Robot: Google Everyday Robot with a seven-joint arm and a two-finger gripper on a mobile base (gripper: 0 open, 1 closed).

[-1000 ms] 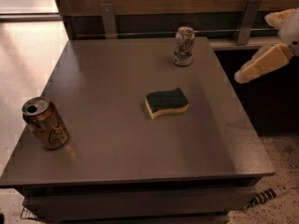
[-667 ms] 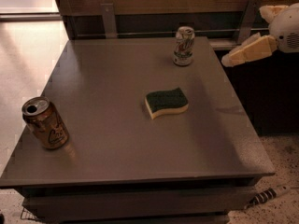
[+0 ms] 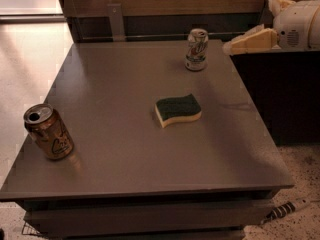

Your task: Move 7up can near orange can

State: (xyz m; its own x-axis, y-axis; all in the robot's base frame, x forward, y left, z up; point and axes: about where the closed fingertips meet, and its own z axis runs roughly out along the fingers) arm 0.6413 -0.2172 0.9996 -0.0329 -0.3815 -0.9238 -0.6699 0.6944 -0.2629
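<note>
The 7up can [image 3: 197,49], white-silver with green markings, stands upright at the far edge of the grey table [image 3: 115,94], right of centre. The orange can [image 3: 48,131], copper-gold with a pale logo patch, stands upright near the table's front left corner. My gripper [image 3: 239,44] comes in from the right at the table's far right corner. Its cream fingers point left toward the 7up can, a short way to the can's right and apart from it. It holds nothing.
A green-and-yellow sponge [image 3: 178,110] lies near the table's middle, between the two cans. A wooden wall with a dark rail [image 3: 150,24] runs behind the table. A dark cabinet [image 3: 280,94] stands to the right. A cable [image 3: 287,209] lies on the floor at the front right.
My gripper has moved left along the table's right side, closer to the 7up can. The cans and sponge have not moved.
</note>
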